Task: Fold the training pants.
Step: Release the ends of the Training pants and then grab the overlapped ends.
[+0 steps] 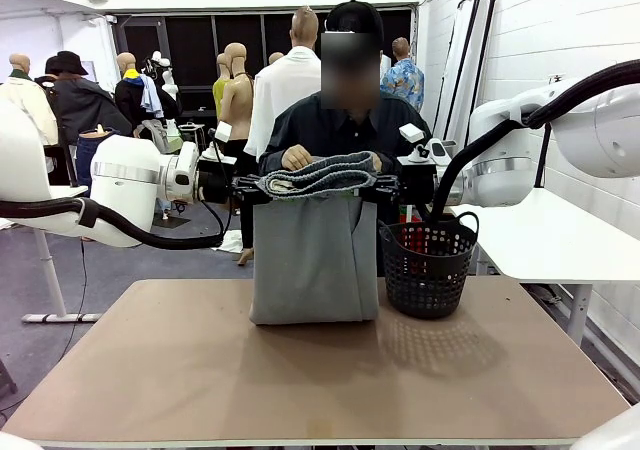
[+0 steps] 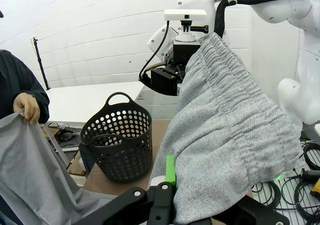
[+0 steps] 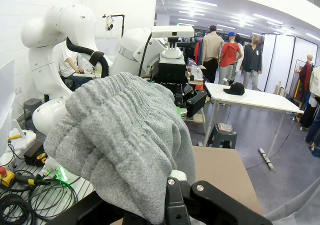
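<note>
The light grey training pants (image 1: 312, 260) hang from their bunched elastic waistband (image 1: 320, 175) high above the table, and their lower end rests on the tabletop. My left gripper (image 1: 255, 183) is shut on the waistband's left end, my right gripper (image 1: 385, 183) on its right end. In the left wrist view the gripper (image 2: 171, 177) pinches the grey jersey (image 2: 225, 135) beside a green pad. The right wrist view has its gripper (image 3: 172, 197) buried under the gathered fabric (image 3: 125, 135). A person's hand (image 1: 297, 157) holds the cloth behind the waistband, and it also holds a hanging part (image 2: 27, 107).
A black mesh basket (image 1: 430, 265) stands on the brown table (image 1: 300, 370) just right of the hanging pants. The person stands at the far edge. A white side table (image 1: 540, 240) is to the right. The table's near half lies bare.
</note>
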Tool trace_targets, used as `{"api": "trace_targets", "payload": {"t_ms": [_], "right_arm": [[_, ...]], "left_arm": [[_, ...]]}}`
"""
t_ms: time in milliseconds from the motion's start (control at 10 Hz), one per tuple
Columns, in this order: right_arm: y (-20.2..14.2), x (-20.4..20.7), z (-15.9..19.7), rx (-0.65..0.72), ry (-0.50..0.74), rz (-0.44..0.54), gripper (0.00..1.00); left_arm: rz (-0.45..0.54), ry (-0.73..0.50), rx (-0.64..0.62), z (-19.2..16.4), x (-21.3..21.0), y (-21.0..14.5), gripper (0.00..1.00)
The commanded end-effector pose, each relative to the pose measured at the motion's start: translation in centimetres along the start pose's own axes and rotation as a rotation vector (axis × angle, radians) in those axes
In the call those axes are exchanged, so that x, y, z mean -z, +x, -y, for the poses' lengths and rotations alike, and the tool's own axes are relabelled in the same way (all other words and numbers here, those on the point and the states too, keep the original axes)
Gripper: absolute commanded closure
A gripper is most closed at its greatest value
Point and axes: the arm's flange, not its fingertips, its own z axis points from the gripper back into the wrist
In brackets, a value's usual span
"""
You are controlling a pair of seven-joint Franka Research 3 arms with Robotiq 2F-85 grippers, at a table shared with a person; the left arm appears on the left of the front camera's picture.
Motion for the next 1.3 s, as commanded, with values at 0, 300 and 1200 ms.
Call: {"api": "trace_targets", "payload": {"t_ms": [0, 300, 1200], "right_arm": [[0.22, 0.07, -0.16, -0.01, 0.006, 0.006, 1.0], [0.22, 0.07, -0.16, -0.01, 0.006, 0.006, 1.0], [0.22, 0.07, -0.16, -0.01, 0.006, 0.006, 1.0]], "left_arm": [[0.022, 0.012, -0.001, 0.31, -0.22, 0.17, 1.0], [0.022, 0.012, -0.001, 0.31, -0.22, 0.17, 1.0], [0.022, 0.012, -0.001, 0.31, -0.22, 0.17, 1.0]]}}
